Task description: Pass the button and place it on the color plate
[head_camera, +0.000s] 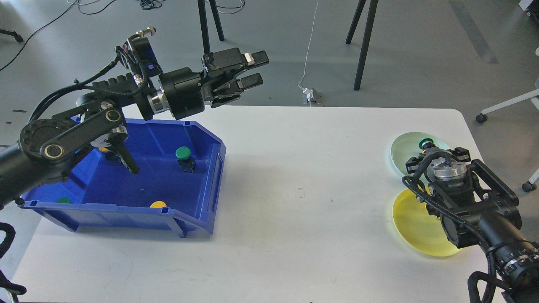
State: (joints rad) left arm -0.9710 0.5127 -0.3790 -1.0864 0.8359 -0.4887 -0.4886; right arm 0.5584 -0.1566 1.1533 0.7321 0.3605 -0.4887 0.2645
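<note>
A white table [294,202] carries a blue bin [126,210] near its left edge and two plates near its right edge. The left gripper [252,69] hangs above the table's far edge, just past the bin's far right corner, its fingers [257,59] spread apart with nothing between them. Inside the bin, a green button [184,156] on a black base stands upright toward the right wall. A second green button [64,200] and a yellow button [158,204] show partly behind the near wall, and another yellow one is mostly hidden by the left arm.

The pale green plate [404,147] lies beside the right edge, with the yellow plate [414,229] just nearer along the same edge. The right gripper [429,149] reaches over the green plate, where a green-capped button [426,143] sits at its tip. Seen end-on, its fingers cannot be told apart, so whether they hold that button is unclear.
</note>
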